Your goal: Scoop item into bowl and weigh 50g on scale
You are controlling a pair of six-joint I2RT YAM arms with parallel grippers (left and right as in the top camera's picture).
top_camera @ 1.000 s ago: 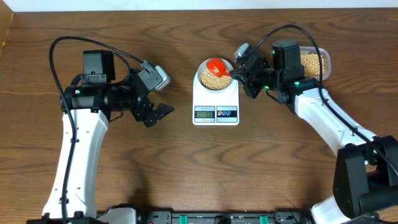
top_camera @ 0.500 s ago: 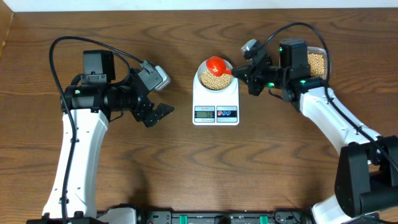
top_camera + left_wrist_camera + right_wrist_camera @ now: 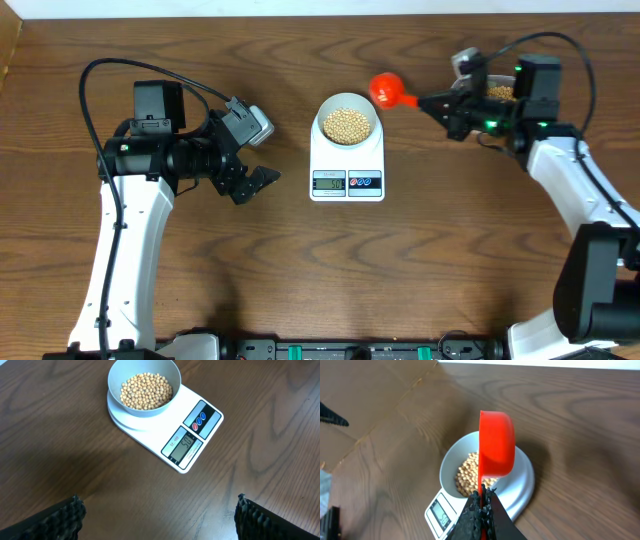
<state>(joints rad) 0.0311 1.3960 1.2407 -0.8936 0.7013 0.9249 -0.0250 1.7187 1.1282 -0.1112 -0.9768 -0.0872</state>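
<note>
Two arms were out over the wooden table (image 3: 300, 260), and all the action sat on the right. The right gripper (image 3: 428, 102) was pinched shut on the thin handle of the red scoop (image 3: 384, 90), holding it up and to the right of the bowl (image 3: 347, 124), clear of the rim. From the right wrist view the scoop's cup was rolled onto its side, its handle running straight down into the closed fingers (image 3: 476, 517). Whether anything was left inside it could not be told.

The bowl sat squarely on the back of the scale (image 3: 347, 163). The beans (image 3: 146, 391) lay in it as a shallow heap, covering the bottom and sitting well below the rim. On the scale's front, the display (image 3: 181, 443) appeared to read fifty, with three round buttons just beside it.

Over on the other side, the left gripper (image 3: 255, 182) hung to the left of the scale, well apart from it, jaws spread wide and holding nothing. Its dark fingertips (image 3: 65, 517) framed the bottom corners of the left wrist view, with bare wood between them.
</note>
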